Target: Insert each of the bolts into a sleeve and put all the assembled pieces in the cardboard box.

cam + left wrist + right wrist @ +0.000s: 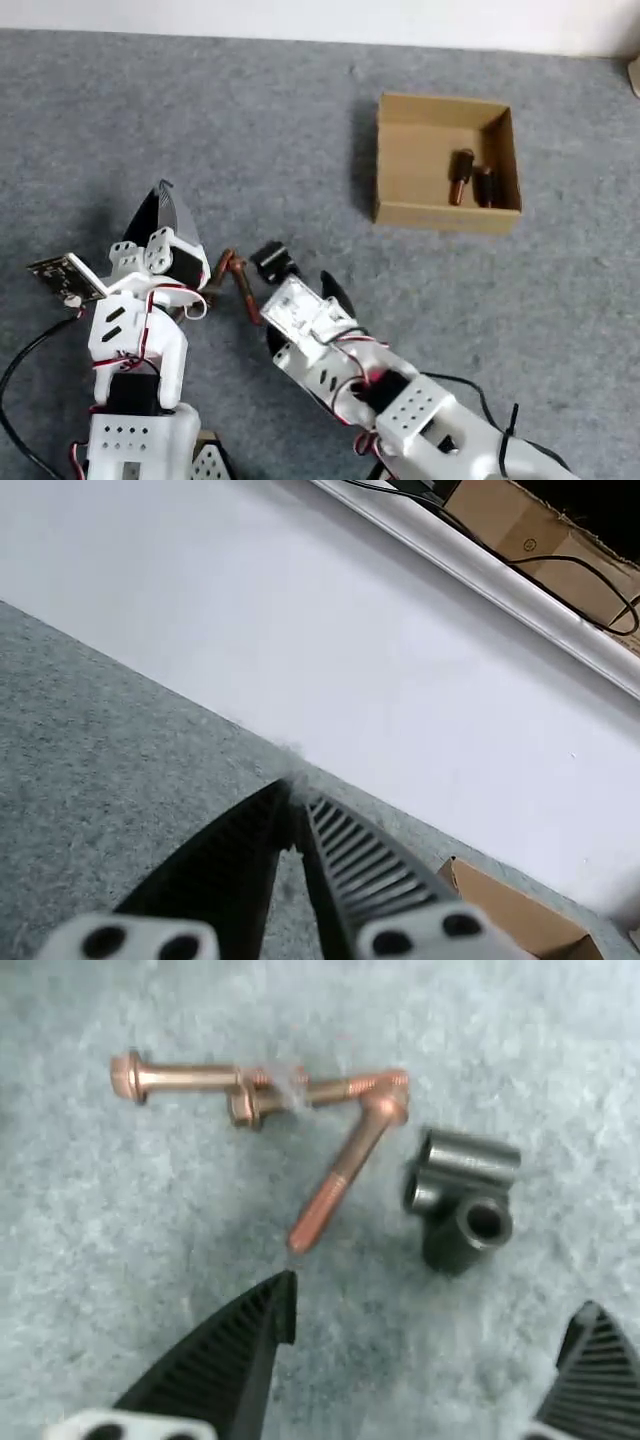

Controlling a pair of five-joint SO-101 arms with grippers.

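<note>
- Three copper-coloured metal bolts [335, 1180] lie touching in a loose heap on the grey carpet [200, 120], between the two arms.
- Dark cylindrical metal sleeves [465, 1200] sit clustered just beside them.
- Right gripper [437, 1295] hangs near bolts and sleeves, jaws spread wide, grasping nothing.
- Left gripper [295, 802] tilts up toward the white wall [350, 630], fingers clenched together on nothing.
- Brown cardboard box [440, 215] stands well apart, two dark pieces [470, 180] inside.

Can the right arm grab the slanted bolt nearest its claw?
Probably yes. The right gripper is open, with the slanted bolt lying just ahead on the carpet and nothing covering it. The sleeves lie close beside it, so it may bump them.
</note>
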